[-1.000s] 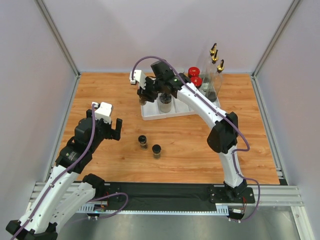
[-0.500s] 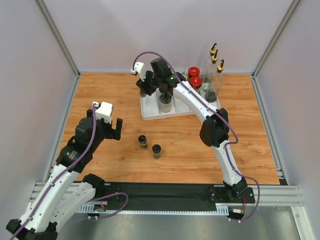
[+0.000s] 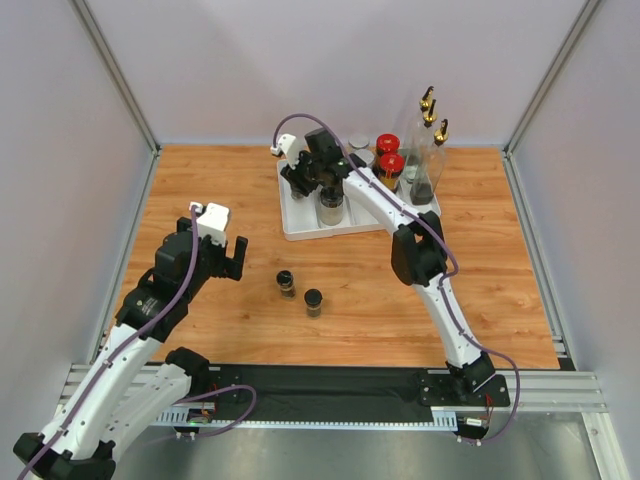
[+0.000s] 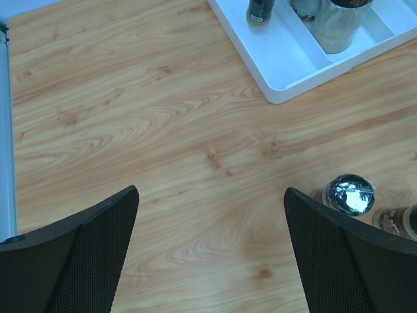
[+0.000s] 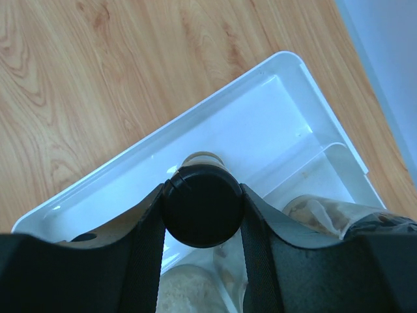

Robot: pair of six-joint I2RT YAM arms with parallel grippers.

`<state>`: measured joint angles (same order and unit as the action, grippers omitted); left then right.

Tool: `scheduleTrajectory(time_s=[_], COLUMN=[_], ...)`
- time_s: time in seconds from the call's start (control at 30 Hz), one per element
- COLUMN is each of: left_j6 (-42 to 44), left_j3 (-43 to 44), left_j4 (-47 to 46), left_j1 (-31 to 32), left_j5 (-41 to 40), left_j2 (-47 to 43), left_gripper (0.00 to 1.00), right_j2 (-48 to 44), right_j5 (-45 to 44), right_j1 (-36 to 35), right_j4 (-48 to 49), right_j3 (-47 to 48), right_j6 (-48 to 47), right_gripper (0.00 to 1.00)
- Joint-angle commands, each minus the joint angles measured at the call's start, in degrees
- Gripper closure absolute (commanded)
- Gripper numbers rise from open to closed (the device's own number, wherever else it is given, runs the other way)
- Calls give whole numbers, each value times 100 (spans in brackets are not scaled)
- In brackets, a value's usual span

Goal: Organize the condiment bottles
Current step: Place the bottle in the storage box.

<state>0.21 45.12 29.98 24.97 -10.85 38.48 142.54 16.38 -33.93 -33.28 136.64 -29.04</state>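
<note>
Condiment bottles (image 3: pixel 412 165) were grouped at 1 o'clock on the table (image 3: pixel 200 180), with one black-lidded jar (image 5: pixel 202 205) gripped at the white tray (image 5: pixel 287 62).
Right gripper (image 3: pixel 300 180) was closed on the jar's lid, a finger on either side, in the tray's left compartment at 12 o'clock; whether the jar touched the floor could not be told. A grey-lidded jar (image 3: pixel 331 205) stood in the next compartment. Two small black-lidded jars (image 3: pixel 286 282) stood at 6 o'clock from the tray. Left gripper (image 4: pixel 212 215) hung spread wide and empty at 9 o'clock from them.
</note>
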Motion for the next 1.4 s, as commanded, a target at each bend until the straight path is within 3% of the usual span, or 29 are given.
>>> scheduleTrajectory(time_s=[0.0,0.27,0.47,0.67,0.93,1.07,1.17,1.37], left_j6=[102,93,93,76,67,58,58,32], left_j3=[-48,-39,-39,-30,-30,-30,-30,-39], left_j4=[-1,-1,-1,-1,-1,-1,-9,-36], left_j1=[-36,-36,-36,-36,-36,-36,-28,-36], left_j5=[-57,-22,-13,-13,-22,-22,-31,13], left_j2=[10,72,63,54,37,19,-7,-42], left_gripper=[0,0,0,0,0,0,0,0], right_j2=[151,292,301,274,-112,-437,-735,-1552], right_j5=[-118,-144,-214,-267,-250,-250,-267,-232], right_j1=[-34,1,-8,1,-8,-8,1,1], right_j4=[374,427,445,463,357,322,278,164], right_j3=[363,328,276,276,258,162,21,-541], right_j6=[144,153,179,179,100,65,30,-119], right_gripper=[81,64,44,36,20,5,0,0])
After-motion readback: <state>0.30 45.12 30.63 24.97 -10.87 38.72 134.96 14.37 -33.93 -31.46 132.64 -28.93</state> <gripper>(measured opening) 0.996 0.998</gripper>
